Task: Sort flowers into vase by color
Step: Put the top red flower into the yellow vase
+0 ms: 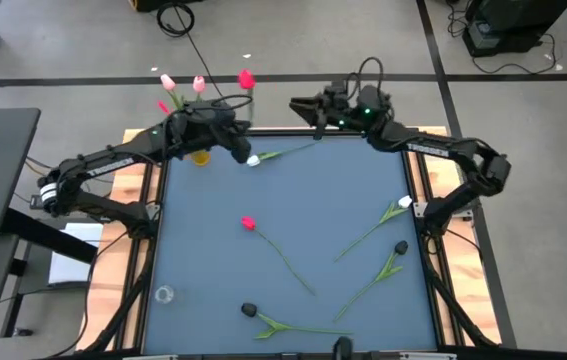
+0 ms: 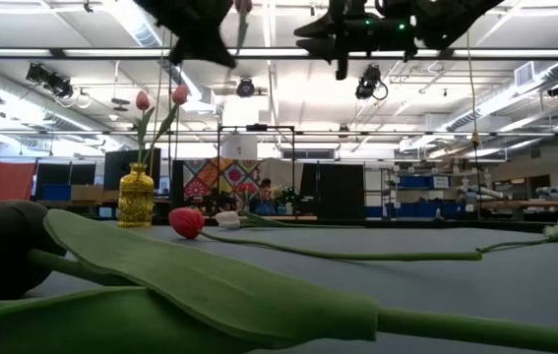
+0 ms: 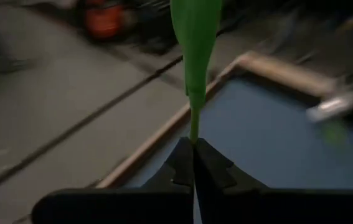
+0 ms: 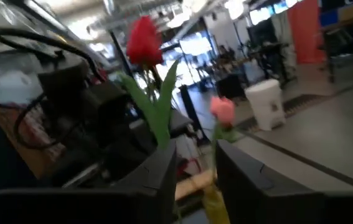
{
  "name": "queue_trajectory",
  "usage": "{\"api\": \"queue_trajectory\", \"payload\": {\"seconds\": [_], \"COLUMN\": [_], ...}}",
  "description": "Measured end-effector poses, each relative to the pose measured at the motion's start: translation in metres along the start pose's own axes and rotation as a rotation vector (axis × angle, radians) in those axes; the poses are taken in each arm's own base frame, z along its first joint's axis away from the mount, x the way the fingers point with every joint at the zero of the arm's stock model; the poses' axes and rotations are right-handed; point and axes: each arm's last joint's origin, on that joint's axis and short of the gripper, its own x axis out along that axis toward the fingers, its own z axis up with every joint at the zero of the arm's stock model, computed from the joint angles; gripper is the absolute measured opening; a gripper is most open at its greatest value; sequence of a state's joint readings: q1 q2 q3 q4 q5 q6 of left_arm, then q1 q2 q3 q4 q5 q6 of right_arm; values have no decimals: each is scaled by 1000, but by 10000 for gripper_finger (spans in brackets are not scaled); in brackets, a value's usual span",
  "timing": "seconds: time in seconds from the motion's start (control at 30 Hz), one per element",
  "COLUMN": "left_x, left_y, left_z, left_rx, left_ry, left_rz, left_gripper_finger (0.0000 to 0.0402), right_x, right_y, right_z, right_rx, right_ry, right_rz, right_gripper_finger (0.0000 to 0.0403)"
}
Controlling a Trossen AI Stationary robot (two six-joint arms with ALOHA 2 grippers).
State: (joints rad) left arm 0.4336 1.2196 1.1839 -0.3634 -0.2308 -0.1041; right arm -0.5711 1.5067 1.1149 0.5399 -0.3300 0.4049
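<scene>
Open workshop hall behind, ceiling lights, concrete floor; blue-grey table (image 1: 293, 200) flat and matte, stems should slide little on it. Yellow vase (image 2: 136, 197) at the far-left corner holds pink tulips (image 1: 183, 83). Left gripper (image 3: 193, 163) raised beside it, fingers pinched tight on a thin green stem with a red tulip (image 1: 246, 78) on top. Right gripper (image 1: 308, 108) hangs at the far edge, parted, empty. Loose flowers: red (image 1: 248, 223), white (image 1: 404, 204), black (image 1: 249, 311); likely light, floppy, wiry; best taken low on the stem.
</scene>
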Motion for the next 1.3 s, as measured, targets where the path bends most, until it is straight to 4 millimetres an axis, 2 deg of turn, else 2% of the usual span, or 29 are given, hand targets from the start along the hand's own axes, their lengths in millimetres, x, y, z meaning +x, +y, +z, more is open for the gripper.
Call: {"api": "queue_trajectory", "payload": {"seconds": [0.13,0.23,0.37,0.53,0.8,1.17,1.3], "left_x": [-19,-34,-50,-72,-71,-61,-57], "left_y": [24,43,66,80,94,104,105], "left_z": [-2,-5,-28,-49,-74,-78,-81], "left_rx": [27,-6,-97,-114,-108,-87,-131], "left_ry": [50,22,-13,-109,-124,-103,-78], "left_rz": [144,221,311,382,459,488,475], "left_gripper_finger": [1,1,1,0,0,0,1], "right_x": [-14,-21,-22,-21,-22,-23,-23], "right_y": [-6,-9,-12,-12,-15,-18,-19], "right_z": [9,13,11,8,8,9,7], "right_rx": [-40,-59,-50,-46,-60,-59,-36], "right_ry": [58,80,107,118,121,119,126], "right_rz": [-58,-92,-112,-118,-140,-168,-183], "right_gripper_finger": [122,121,121,119,119,119,119]}}
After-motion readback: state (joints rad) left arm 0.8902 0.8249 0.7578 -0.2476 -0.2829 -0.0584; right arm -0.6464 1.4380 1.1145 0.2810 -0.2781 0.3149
